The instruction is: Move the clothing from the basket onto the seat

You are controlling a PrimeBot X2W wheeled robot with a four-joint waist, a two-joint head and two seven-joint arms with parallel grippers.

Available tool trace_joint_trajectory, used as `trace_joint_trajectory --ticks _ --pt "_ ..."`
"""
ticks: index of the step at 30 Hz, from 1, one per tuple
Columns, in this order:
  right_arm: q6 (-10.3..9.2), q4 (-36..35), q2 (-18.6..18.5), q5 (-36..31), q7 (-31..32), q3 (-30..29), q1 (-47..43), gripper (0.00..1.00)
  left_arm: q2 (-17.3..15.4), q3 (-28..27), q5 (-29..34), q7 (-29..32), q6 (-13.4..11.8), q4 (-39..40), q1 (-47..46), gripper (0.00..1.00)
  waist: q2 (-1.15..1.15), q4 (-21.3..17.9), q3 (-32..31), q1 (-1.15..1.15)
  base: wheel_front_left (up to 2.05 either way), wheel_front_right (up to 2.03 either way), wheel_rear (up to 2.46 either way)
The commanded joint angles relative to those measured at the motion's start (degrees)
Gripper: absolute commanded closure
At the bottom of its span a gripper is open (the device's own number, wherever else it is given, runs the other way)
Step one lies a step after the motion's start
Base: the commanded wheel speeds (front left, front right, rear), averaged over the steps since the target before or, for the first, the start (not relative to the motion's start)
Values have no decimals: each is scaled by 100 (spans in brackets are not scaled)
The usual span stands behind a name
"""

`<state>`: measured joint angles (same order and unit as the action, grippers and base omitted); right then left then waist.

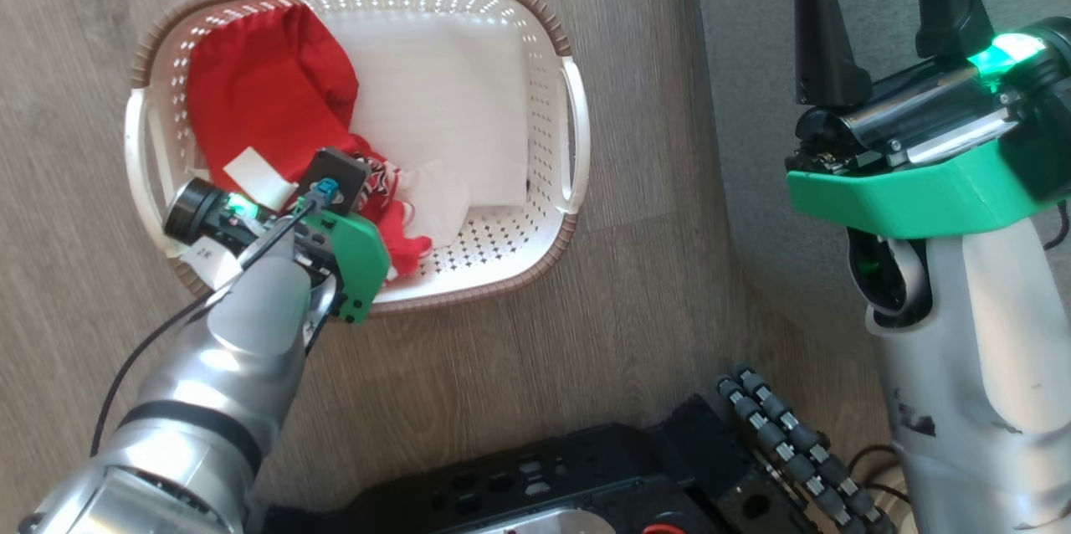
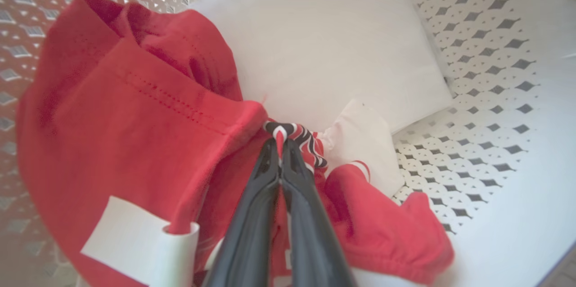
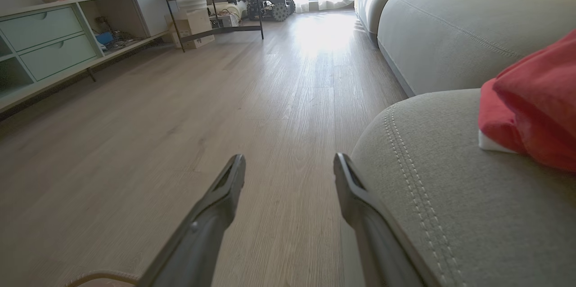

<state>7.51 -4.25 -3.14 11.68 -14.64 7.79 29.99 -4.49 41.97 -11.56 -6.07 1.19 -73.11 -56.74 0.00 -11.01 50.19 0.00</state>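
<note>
Red clothing [image 2: 135, 111] with a white patch bunched at one end of the cream basket [image 1: 577, 124] on the wood floor [image 1: 636, 283], beside a flat white cloth [image 1: 452, 90]. Left claw [image 2: 280, 143] down inside the basket, fingers pressed together on the black-and-white striped edge of the clothing. Right claw [image 3: 288, 165] wide open with nothing in it, by the edge of the grey seat [image 3: 450, 215], one more red piece [image 3: 535, 102] lying on that seat.
</note>
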Motion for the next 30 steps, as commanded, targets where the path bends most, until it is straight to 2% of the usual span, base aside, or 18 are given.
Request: trace_joint_trajectory --ticks 1,16,22,30 --pt "-2 -150 26 21 -36 90 -110 0 -37 -37 -46 -85 -14 40 136 100 0 18 -51 0 0 0 0" --pt "-2 157 26 -100 -36 32 -327 0 151 -43 -448 -774 18 628 372 100 0 220 -960 0 0 0 0" --pt "-2 430 26 -226 -36 -55 -543 0 159 -63 -733 -873 2 1257 686 100 0 378 -1567 0 0 0 0" --pt "-2 851 26 -377 -36 -151 -969 0 160 -107 -1045 -891 -173 2203 1127 100 0 615 -2553 0 0 0 0"
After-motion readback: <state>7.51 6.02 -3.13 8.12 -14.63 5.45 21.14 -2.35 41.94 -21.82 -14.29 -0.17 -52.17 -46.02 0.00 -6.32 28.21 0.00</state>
